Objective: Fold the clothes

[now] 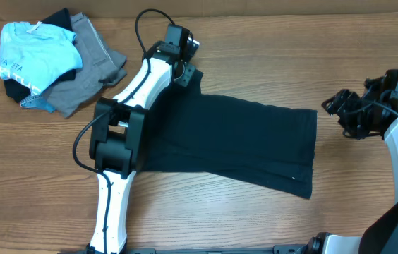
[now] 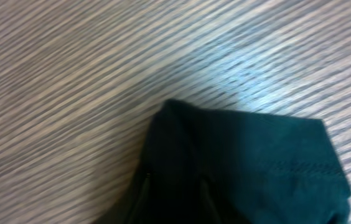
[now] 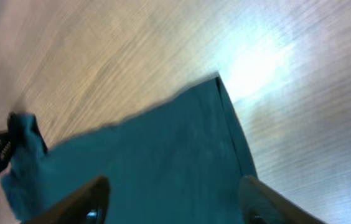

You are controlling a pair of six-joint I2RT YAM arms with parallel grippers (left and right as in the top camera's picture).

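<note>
The black T-shirt (image 1: pixel 234 141) lies flat on the wooden table as a long folded band running from the centre to the right. My left gripper (image 1: pixel 187 74) is at its far-left corner, fingers close together with dark cloth bunched between them (image 2: pixel 175 193); the shirt's corner (image 2: pixel 256 168) lies just ahead of the fingers. My right gripper (image 1: pixel 340 113) is open and empty, hovering just off the shirt's right edge. In the right wrist view its spread fingers (image 3: pixel 175 199) frame the shirt (image 3: pixel 163 155) and its hemmed edge.
A pile of other clothes sits at the back left: a light-blue shirt (image 1: pixel 37 60) on a grey garment (image 1: pixel 93 56). My left arm's body (image 1: pixel 118 134) reaches over the T-shirt's left end. Bare wood (image 1: pixel 255 63) surrounds the shirt.
</note>
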